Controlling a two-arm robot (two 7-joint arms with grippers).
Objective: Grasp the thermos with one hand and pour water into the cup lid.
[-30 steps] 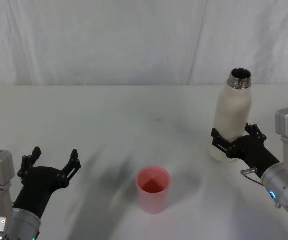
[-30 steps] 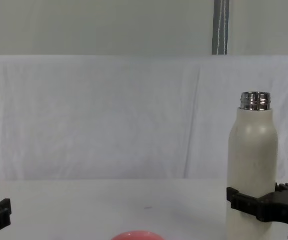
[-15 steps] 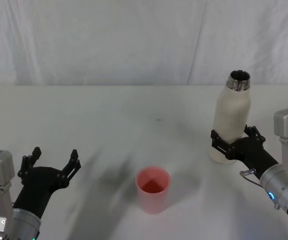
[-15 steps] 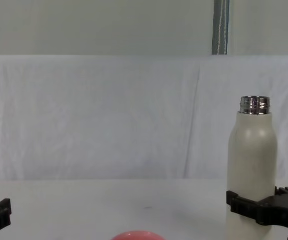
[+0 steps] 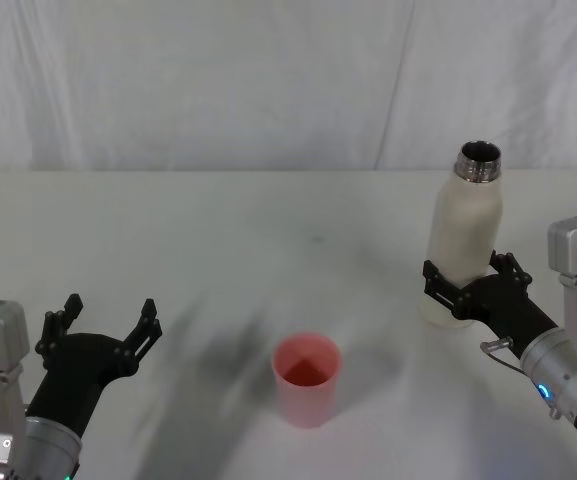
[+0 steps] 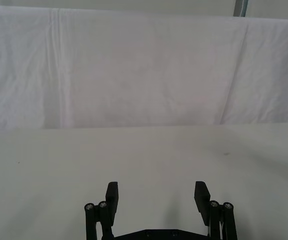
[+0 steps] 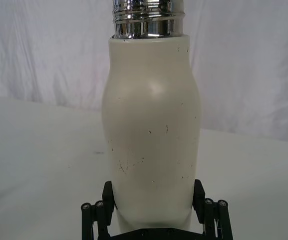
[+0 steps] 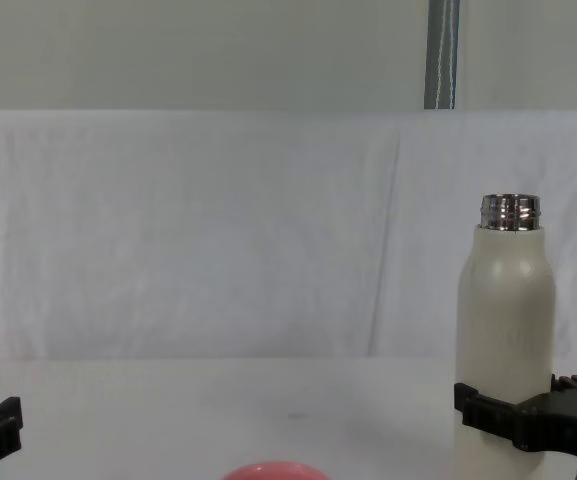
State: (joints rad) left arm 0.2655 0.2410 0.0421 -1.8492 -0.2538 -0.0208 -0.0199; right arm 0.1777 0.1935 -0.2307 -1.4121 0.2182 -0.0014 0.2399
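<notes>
The cream-white thermos [image 5: 465, 235] stands upright at the right of the table, its steel neck uncapped. My right gripper [image 5: 468, 268] is shut on its lower body, one black finger on each side. The right wrist view shows the thermos [image 7: 151, 135] between those fingers [image 7: 109, 197], and the chest view shows the thermos [image 8: 503, 320] gripped low down. The pink cup lid [image 5: 306, 378] sits mouth-up near the table's front centre, left of the thermos; only its rim [image 8: 271, 471] shows in the chest view. My left gripper [image 5: 108, 312] hovers open at the front left, holding nothing [image 6: 156, 192].
The white table [image 5: 218, 230] runs back to a white cloth backdrop [image 5: 268, 80]. Bare tabletop lies between the cup lid and the thermos and across the left half. A metal pole [image 8: 440, 55] stands behind the backdrop.
The thermos and my right gripper have come down a little over the last second and now hold still. The left arm and the cup lid have not moved.
</notes>
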